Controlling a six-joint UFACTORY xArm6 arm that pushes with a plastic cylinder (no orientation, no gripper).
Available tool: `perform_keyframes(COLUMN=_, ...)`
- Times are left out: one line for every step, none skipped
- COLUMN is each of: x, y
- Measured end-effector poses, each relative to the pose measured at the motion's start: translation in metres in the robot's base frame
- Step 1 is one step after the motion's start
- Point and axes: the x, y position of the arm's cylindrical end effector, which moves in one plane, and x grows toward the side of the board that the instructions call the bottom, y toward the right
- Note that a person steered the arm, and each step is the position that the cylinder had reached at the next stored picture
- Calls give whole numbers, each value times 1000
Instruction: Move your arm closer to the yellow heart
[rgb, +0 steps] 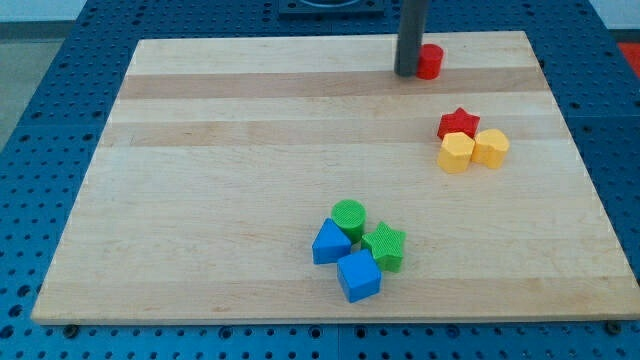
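Observation:
My tip (407, 73) rests on the board near the view's top, touching or almost touching the left side of a red cylinder (431, 62). Two yellow blocks sit side by side at the view's right, below and right of my tip. The right one looks like the yellow heart and the left one like a yellow pentagon. A red star (458, 122) sits just above them, touching the pentagon. My tip is well apart from the heart.
A cluster lies near the view's bottom centre: a green cylinder (348, 216), a green star (384, 245), a blue triangle (328, 243) and a blue cube (358, 275). The wooden board (220, 150) lies on a blue perforated table.

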Motion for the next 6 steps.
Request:
perform_keyframes(x=0, y=22)
perform_keyframes(x=0, y=40)
perform_keyframes(x=37, y=63)
perform_keyframes(x=93, y=128)
perform_keyframes(x=148, y=136)
perform_keyframes(x=158, y=92)
